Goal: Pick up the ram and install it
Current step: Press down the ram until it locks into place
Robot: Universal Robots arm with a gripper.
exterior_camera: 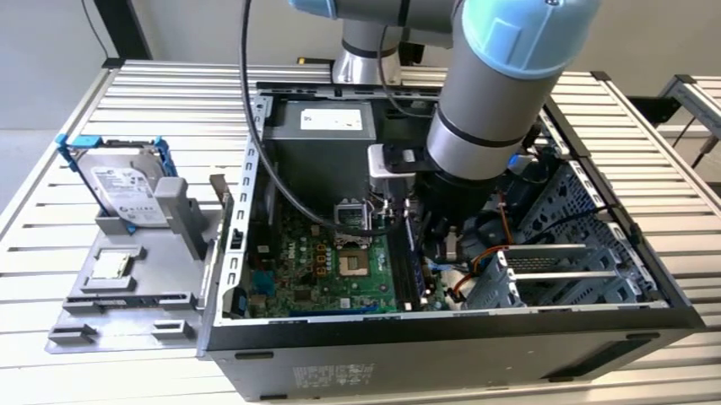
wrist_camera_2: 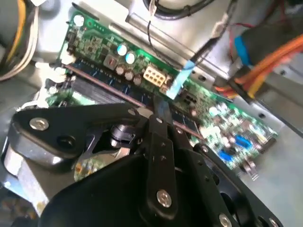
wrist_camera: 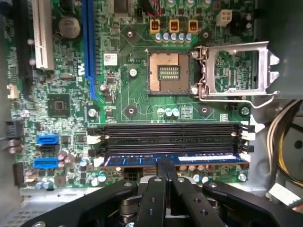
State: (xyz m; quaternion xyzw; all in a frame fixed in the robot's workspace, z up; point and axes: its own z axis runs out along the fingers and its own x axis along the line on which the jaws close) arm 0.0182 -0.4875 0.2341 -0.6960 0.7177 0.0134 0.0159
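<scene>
Ram (wrist_camera: 175,159): one blue stick, lying in the outermost of four black slots (wrist_camera: 170,137).
Claw (wrist_camera: 165,165): fingers pressed together, tips on the stick's edge.

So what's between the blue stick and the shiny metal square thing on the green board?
In the first wrist view, long black plastic slots lie between the long blue circuit-board ram and the shiny metal socket frame.
</scene>
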